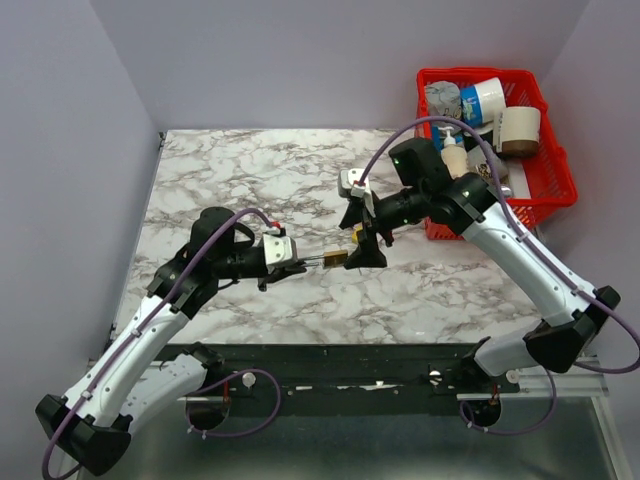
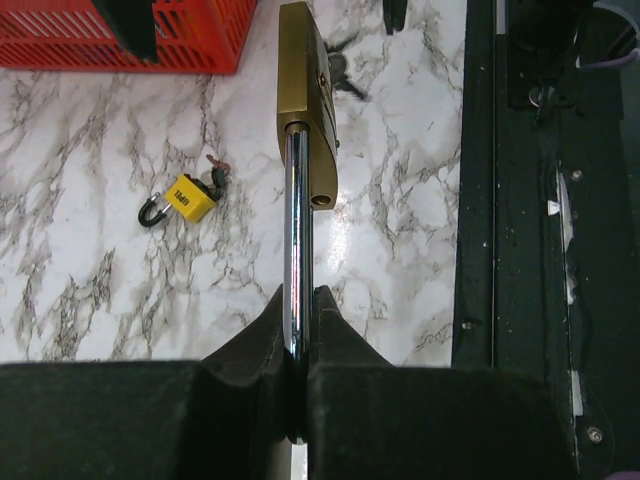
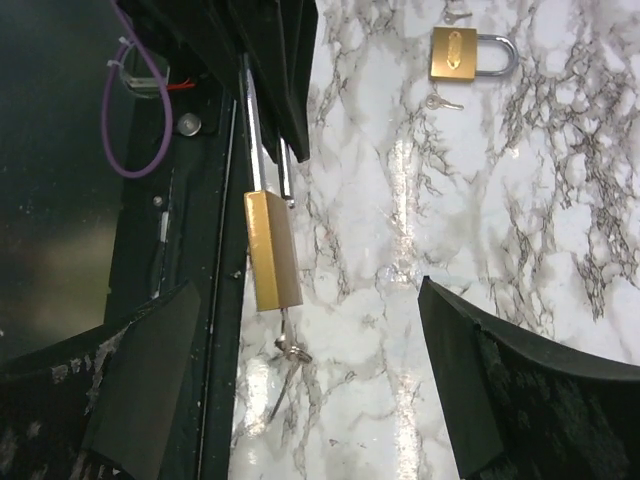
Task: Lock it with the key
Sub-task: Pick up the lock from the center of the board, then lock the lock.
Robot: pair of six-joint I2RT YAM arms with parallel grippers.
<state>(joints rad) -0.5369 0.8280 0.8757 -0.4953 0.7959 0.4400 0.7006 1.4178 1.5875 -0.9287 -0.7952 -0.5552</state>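
Marble tabletop (image 1: 250,170) carries a red basket (image 1: 555,190) at its far right corner and a yellow padlock (image 2: 185,198). Left gripper (image 1: 303,265) clamps the shackle (image 2: 293,250) of the brass padlock (image 1: 335,258) above the centre; right gripper (image 1: 362,245) gapes wide near its key (image 3: 290,350).

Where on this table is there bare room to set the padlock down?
The marble table is bare at the far left, behind the left arm, and along the near edge between the arms. Crowded: around the held brass padlock mid-table and by the red basket.

Three padlocks (image 3: 272,250) (image 3: 455,52) (image 2: 186,197), one red basket (image 2: 60,35)
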